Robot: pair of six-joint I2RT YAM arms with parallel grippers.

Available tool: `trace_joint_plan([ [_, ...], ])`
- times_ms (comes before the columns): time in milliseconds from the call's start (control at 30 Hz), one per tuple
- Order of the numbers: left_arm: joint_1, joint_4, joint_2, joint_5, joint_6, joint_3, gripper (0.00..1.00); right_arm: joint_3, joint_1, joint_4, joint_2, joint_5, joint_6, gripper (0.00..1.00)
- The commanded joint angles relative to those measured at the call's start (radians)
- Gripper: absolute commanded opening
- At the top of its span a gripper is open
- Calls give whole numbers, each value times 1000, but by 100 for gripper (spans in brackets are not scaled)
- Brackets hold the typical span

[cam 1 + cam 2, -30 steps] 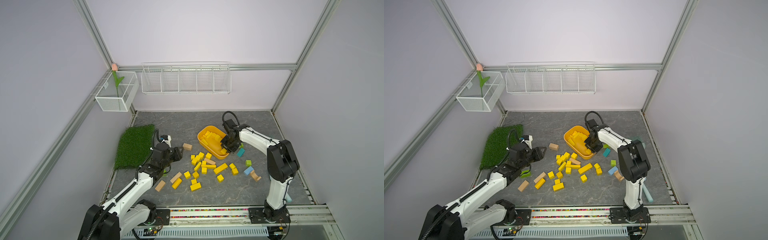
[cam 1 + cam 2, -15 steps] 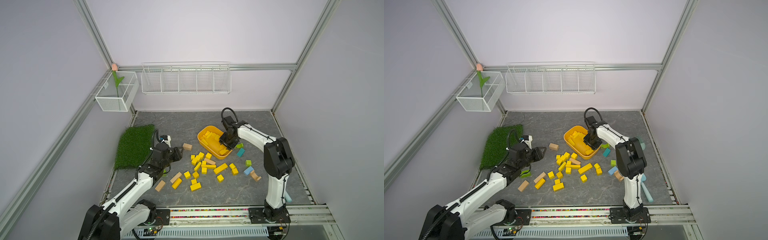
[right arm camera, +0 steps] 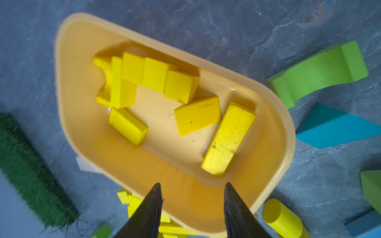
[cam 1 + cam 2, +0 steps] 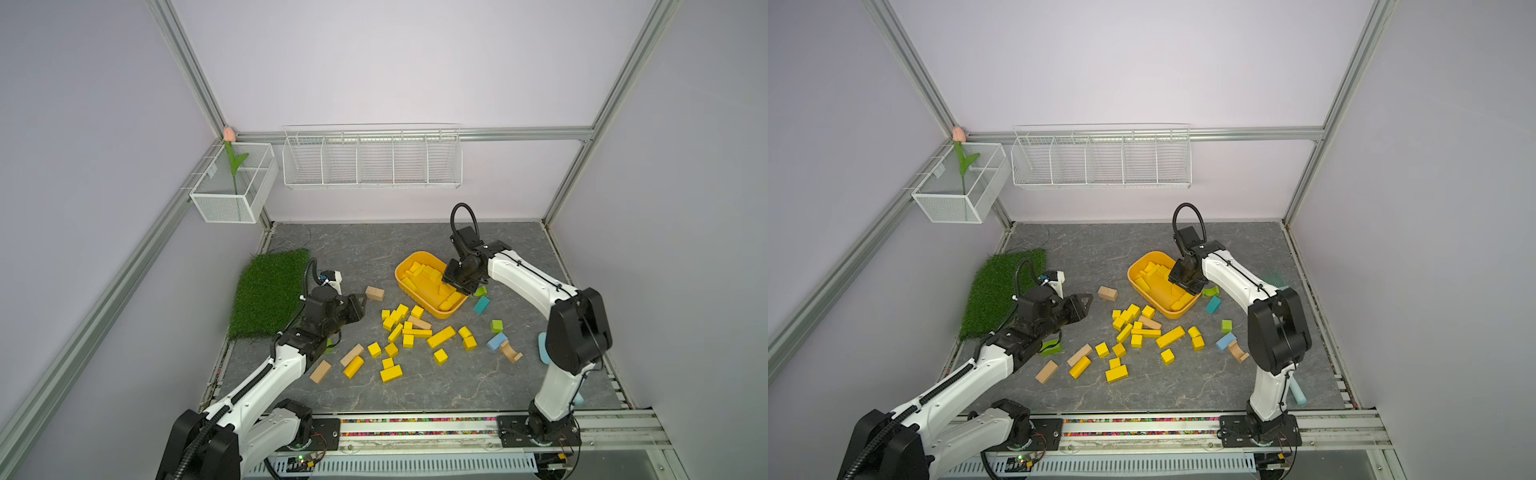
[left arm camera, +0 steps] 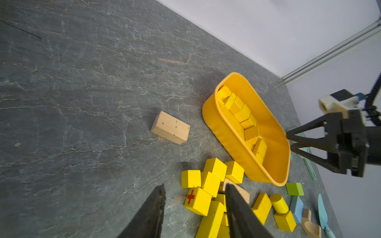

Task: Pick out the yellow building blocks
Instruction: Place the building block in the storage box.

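Blocks of yellow wood [image 3: 226,140] lie partly in your tub [image 3: 123,164], the rest scattered just nearer. Your right gripper [image 3: 192,185] hangs spread, empty, over the tub; your left gripper [image 5: 195,186], likewise, left of the pile.

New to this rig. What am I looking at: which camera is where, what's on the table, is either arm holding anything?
Two white robot arms stand at the front of a grey table, each ending in a two-fingered gripper. Two pictures come from one overhead stereo camera and show nearly the same scene; the other two come from a camera on each wrist, looking past the fingers. Mid-table lie loose yellow blocks, mixed with tan blocks, a green block and a blue block; a grass mat lies by the left arm. More yellow blocks lie in the yellow tub. The right gripper hovers open over the tub; the left gripper is open near the loose pile. Neither holds anything.
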Motion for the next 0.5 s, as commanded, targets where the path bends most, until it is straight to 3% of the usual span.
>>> trace_joint_plan([
  [0,6,14,3,7,-7,0,49,-116,17,59,-164,19,-127,52],
  [200,7,8,4,6,-7,8,49,-385,38,168,-404,36,-251,58],
  [467,7,2,16,6,-8,17,49,-622,108,225,-521,28,-405,58],
])
